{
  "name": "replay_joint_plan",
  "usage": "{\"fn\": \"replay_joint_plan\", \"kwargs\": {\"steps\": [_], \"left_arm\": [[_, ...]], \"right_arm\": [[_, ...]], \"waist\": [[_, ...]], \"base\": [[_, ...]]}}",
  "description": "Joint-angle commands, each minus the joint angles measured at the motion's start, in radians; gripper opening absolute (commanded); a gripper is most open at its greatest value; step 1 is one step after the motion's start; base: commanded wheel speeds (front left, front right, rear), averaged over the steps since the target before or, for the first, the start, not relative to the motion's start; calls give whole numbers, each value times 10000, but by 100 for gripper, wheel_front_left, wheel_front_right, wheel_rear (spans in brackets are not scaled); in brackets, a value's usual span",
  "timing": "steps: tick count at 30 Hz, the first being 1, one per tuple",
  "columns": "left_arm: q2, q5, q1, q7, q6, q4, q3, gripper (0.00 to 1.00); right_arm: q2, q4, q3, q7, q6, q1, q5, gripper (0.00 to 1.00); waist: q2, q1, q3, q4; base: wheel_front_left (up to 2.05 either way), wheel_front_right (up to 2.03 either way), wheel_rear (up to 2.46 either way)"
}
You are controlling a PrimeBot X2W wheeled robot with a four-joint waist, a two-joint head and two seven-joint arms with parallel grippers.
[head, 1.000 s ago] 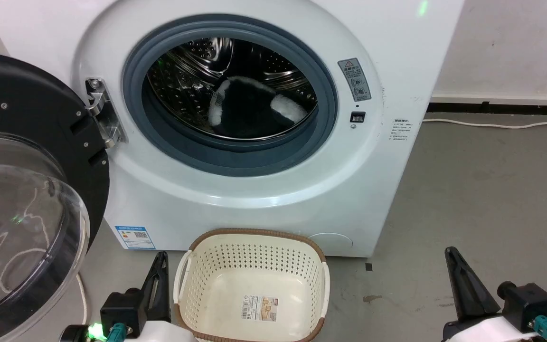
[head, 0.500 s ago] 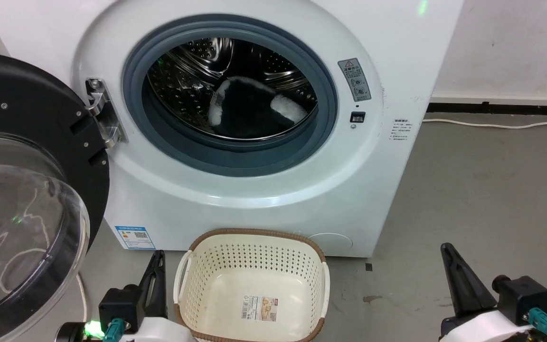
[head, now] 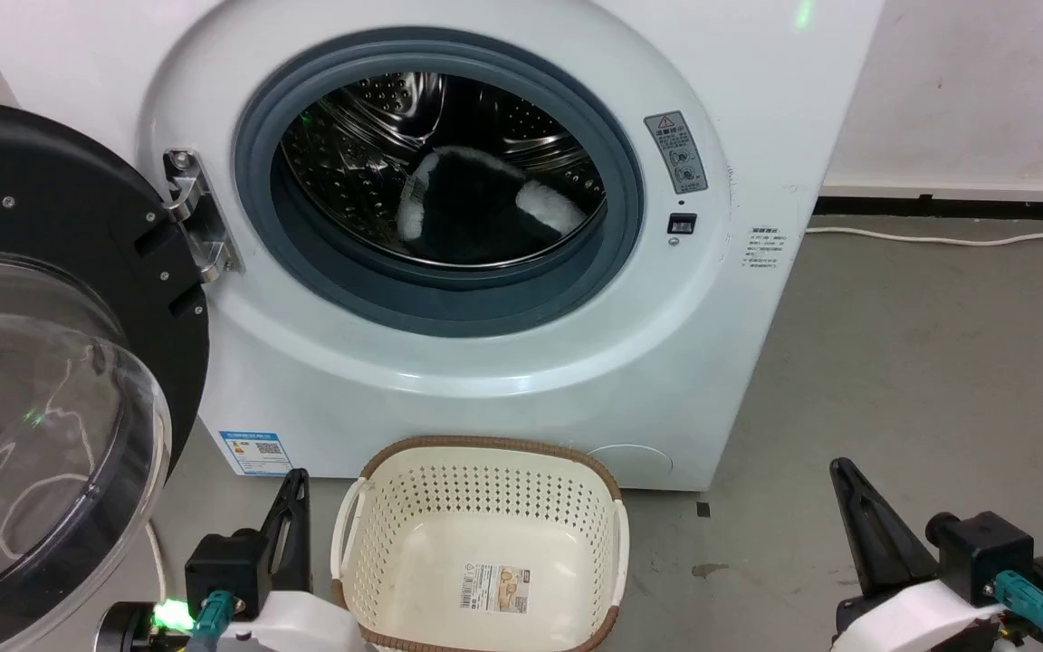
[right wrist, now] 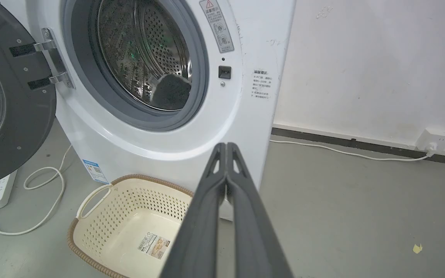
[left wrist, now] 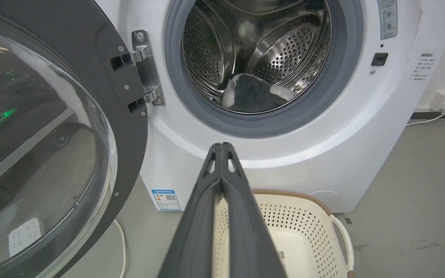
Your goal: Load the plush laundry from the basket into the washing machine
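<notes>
Head view | plush laundry (head: 476, 213) lies crosswise in drum (head: 349, 163) of washing machine (head: 485, 380), up beyond basket (head: 485, 448) | left gripper (head: 295, 484) nearer, right gripper (head: 840, 471) farther | both fingers pressed together, holding nothing

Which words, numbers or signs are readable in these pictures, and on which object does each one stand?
No wording is legible.
Grey warning sticker on the large white front-loading washing machine: a triangle sign; words too small.
Blue sticker with a square code, washer's lower front: too small.
Small printed lines, washer's right edge: blurred.
Barcode label inside the cream perforated plastic basket: unreadable.
</notes>
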Motion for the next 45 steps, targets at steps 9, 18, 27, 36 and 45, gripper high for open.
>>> {"fn": "replay_joint_plan", "kwargs": {"steps": [9,18,27,36,45], "left_arm": [[-11,197,-238,218,-101,-90,125,0],[-13,313,-308,402,-170,-122,215,0],[-14,429,-378,585,-240,-155,306,0],[-15,446,-389,613,-250,-160,319,0],[-15,446,-389,613,-250,-160,319,0]], "right_arm": [[67,-57,-30,219,-8,-189,-227,0],[82,-68,-37,404,-9,-260,-366,0],[97,-78,-44,589,-9,-330,-506,0],[99,-80,-45,616,-9,-341,-526,0],[99,-80,-45,616,-9,-341,-526,0]], "waist": [[0,1,-3,0],[0,1,-5,0],[0,1,-8,0],[0,1,-9,0],[0,1,-9,0]], "base": [[0,0,0],[0,0,0],[0,0,0],[0,0,0],[0,0,0]]}}
